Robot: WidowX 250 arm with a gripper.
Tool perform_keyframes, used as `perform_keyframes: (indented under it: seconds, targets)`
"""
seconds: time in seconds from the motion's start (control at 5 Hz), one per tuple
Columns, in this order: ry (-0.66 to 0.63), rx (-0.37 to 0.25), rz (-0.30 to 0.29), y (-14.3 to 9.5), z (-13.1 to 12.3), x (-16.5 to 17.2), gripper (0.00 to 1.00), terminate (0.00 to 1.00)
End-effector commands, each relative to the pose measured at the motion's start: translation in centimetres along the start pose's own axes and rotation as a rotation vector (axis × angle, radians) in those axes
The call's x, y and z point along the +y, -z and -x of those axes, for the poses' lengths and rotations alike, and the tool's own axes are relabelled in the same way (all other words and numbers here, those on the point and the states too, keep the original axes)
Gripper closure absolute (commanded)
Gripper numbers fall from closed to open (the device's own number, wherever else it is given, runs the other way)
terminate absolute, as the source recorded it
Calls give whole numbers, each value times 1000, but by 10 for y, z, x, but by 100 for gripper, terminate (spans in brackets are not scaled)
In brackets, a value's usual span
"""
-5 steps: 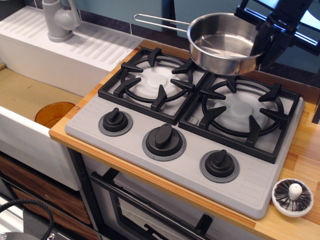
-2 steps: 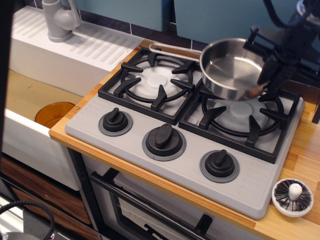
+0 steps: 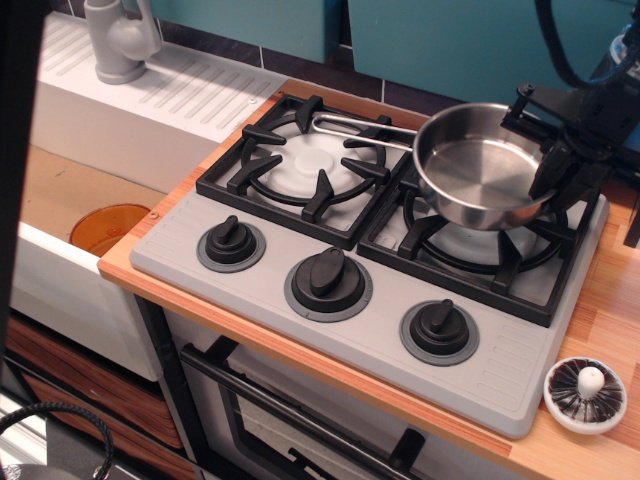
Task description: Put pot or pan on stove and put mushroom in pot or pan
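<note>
Currently your saucepan [image 3: 482,178] sits over the right-hand burner grate [image 3: 487,232] of the stove [image 3: 330,240], tilted slightly, its base at or just above the grate; you cannot tell from this view whether it touches. The wire-loop handle [image 3: 362,127] points left, reaching over the back of the left burner grate [image 3: 304,165]. Your black gripper [image 3: 560,160] is at the pan's right rim, and the fingers [image 3: 549,172] look closed on that rim, one inside the wall; the outer one is hard to separate from the dark arm behind it. The pan is empty, its inside shiny.

The mushroom [image 3: 585,394] lies gills-up on the wooden bench [image 3: 610,300] at the front right corner, just beside the stove's edge, well apart from the pan. Three black knobs [image 3: 327,276] line the stove's front. Left of the bench you see a sink [image 3: 70,190] with an orange disc [image 3: 108,227] and a grey tap [image 3: 118,38].
</note>
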State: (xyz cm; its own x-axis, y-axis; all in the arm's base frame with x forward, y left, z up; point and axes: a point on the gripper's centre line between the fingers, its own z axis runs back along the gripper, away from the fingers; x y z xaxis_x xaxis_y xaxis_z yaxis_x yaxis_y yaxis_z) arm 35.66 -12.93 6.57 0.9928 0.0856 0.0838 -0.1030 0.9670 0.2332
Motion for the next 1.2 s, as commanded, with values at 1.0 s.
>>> perform_keyframes:
  seconds: [1.0]
  targets:
    - [27, 33, 34, -60, 0, 29, 0, 0]
